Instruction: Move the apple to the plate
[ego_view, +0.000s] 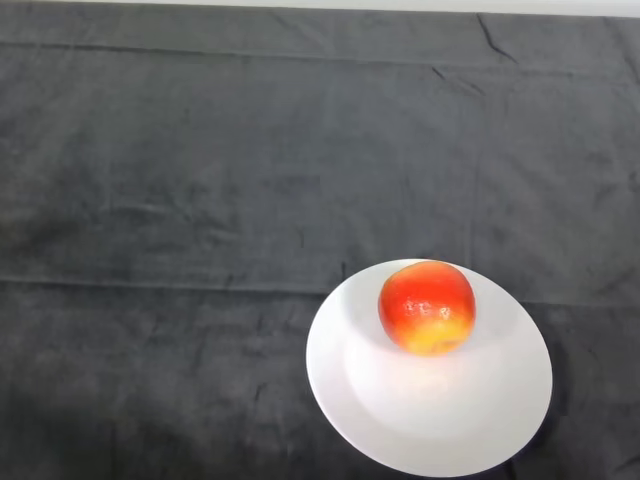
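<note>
the white plate (400, 430) lies at the near edge of the dark-clothed worktop (200, 200). the apple (426, 306) sits on the plate, toward its far rim rather than its middle, resting steady, red above and yellow below. so the task looks done: the fruit is on the plate. beyond the plate the cloth runs wrinkled to the far edge. no hand is in view, so i cannot tell its state.
</note>
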